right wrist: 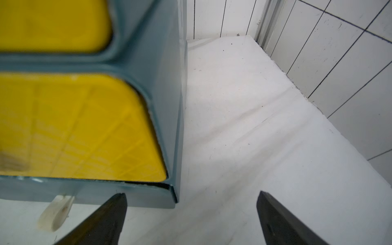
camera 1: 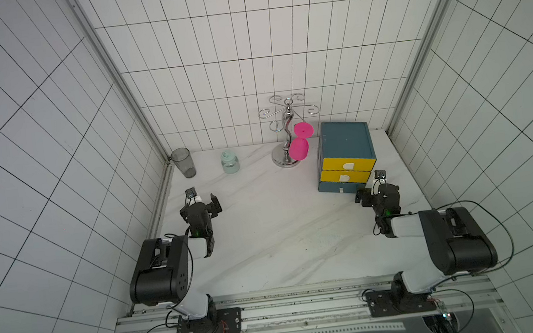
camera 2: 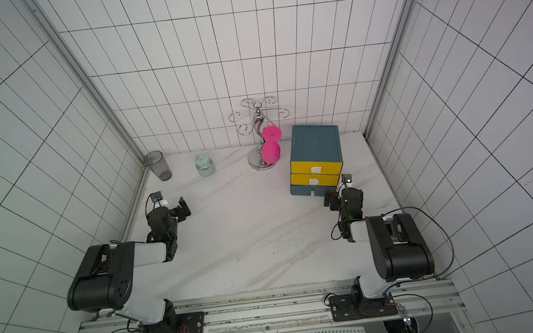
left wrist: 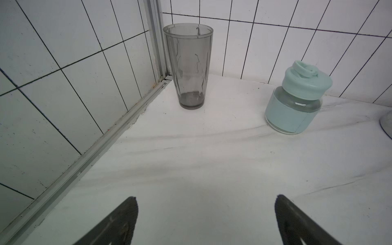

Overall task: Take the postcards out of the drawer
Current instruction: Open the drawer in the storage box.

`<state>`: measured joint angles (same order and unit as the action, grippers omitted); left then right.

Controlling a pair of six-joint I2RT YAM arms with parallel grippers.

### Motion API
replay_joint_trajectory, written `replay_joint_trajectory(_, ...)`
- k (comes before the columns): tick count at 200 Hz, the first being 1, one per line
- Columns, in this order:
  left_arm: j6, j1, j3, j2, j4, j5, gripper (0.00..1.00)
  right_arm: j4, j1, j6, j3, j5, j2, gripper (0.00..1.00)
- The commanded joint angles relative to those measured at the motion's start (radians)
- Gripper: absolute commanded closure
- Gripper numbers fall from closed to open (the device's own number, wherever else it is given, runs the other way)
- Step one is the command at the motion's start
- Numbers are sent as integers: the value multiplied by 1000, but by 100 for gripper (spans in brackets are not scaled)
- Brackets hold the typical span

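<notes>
A blue drawer cabinet (camera 1: 346, 144) stands at the back right of the marble table in both top views, its second point (camera 2: 315, 146). It has two yellow drawers (camera 1: 347, 165) and a blue bottom drawer (camera 1: 339, 186) with a white handle (right wrist: 56, 212). All the drawers look pushed in. The postcards are hidden. My right gripper (camera 1: 374, 190) hovers open just in front of the cabinet's right front corner (right wrist: 172, 191), with nothing between its fingers. My left gripper (camera 1: 202, 202) stands open and empty at the left, over bare table (left wrist: 204, 197).
A grey tumbler (camera 1: 183, 163) stands in the back left corner, with a mint-lidded jar (camera 1: 229, 161) beside it. A chrome rack (camera 1: 283, 128) holding a pink goblet (camera 1: 300, 148) stands close to the cabinet's left side. Tiled walls enclose the table on three sides.
</notes>
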<state>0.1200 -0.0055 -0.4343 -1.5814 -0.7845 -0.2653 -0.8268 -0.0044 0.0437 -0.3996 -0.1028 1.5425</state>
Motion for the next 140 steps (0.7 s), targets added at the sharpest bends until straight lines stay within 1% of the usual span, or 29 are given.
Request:
replay_joint_trajectory(1,5,0,-15,15,11,-2,1,-11,1,-3,-22,-16,1,1)
replay_joint_trajectory(140,6,-1,-15,14,6,-2,1,-8,0,-2,-23,-16,2,1)
